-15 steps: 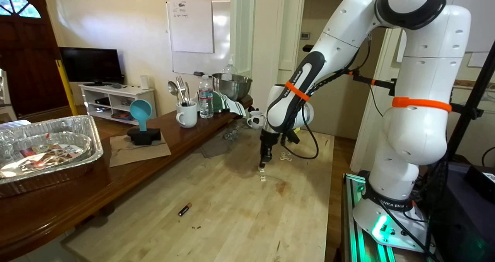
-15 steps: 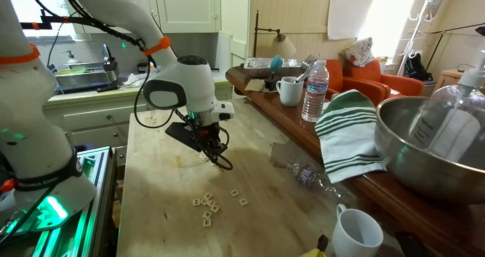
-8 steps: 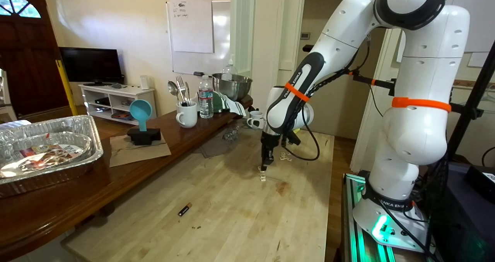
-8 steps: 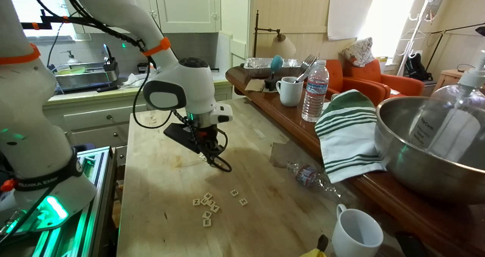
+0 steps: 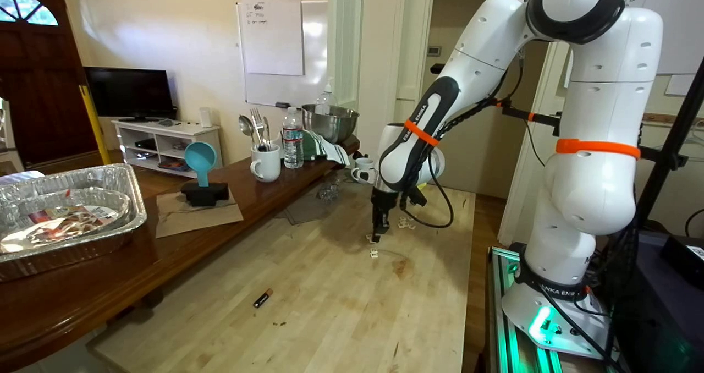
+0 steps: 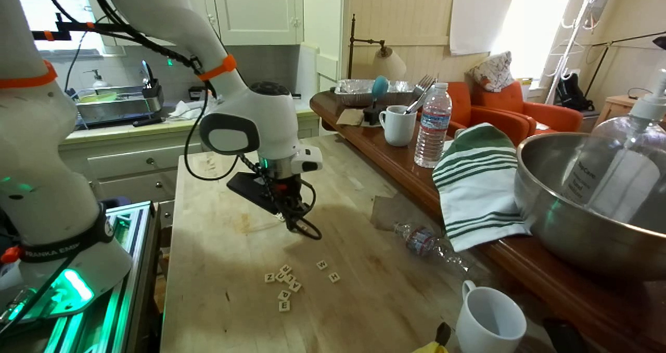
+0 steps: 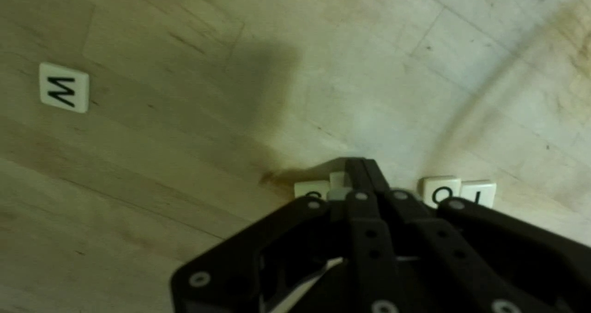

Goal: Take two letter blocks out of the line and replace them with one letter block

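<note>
The line of small pale letter blocks lies under my gripper. In the wrist view, a block with a partly hidden letter (image 7: 312, 189) and a blank-looking block (image 7: 337, 180) show left of the fingertips. The O block (image 7: 441, 189) and I block (image 7: 478, 192) touch each other on the right. My gripper (image 7: 363, 165) is shut, its fingertips together with nothing visible between them, in the gap between these pairs. It also stands low over the line in an exterior view (image 5: 376, 237). In an exterior view, the wrist and cables hide the fingertips and most of the line.
A W block (image 7: 63, 87) lies apart; an H block (image 6: 333, 277) lies near a W. Several loose letter blocks (image 6: 284, 294) lie in a cluster. A battery (image 5: 263, 298), a crumpled bottle (image 6: 420, 240) and a white mug (image 6: 491, 316) are on the table.
My gripper has shifted slightly along the line, toward the camera and then a little back in an exterior view. A space now shows between it and the nearer blocks. The loose cluster has not moved.
</note>
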Controlling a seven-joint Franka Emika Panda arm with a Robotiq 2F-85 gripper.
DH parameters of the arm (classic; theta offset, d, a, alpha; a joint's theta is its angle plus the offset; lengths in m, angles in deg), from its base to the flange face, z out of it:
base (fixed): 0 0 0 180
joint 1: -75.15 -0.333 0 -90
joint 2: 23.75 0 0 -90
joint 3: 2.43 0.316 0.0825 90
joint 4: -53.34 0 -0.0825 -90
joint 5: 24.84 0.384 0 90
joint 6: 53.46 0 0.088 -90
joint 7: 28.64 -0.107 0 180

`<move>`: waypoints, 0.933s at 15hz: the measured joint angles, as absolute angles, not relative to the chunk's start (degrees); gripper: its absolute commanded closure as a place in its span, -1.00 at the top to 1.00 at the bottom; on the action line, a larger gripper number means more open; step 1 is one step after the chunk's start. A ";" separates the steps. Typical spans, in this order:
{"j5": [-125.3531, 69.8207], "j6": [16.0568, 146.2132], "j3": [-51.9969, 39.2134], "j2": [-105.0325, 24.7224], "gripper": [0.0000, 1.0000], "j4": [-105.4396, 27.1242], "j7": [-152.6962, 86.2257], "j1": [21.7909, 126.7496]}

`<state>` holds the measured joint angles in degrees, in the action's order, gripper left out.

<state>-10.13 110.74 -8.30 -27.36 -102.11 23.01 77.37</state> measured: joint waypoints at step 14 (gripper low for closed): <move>-22.45 110.56 -11.09 -28.44 -1.00 -99.27 13.27 84.62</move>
<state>-22.45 110.56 -11.09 -28.44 -99.27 13.27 84.62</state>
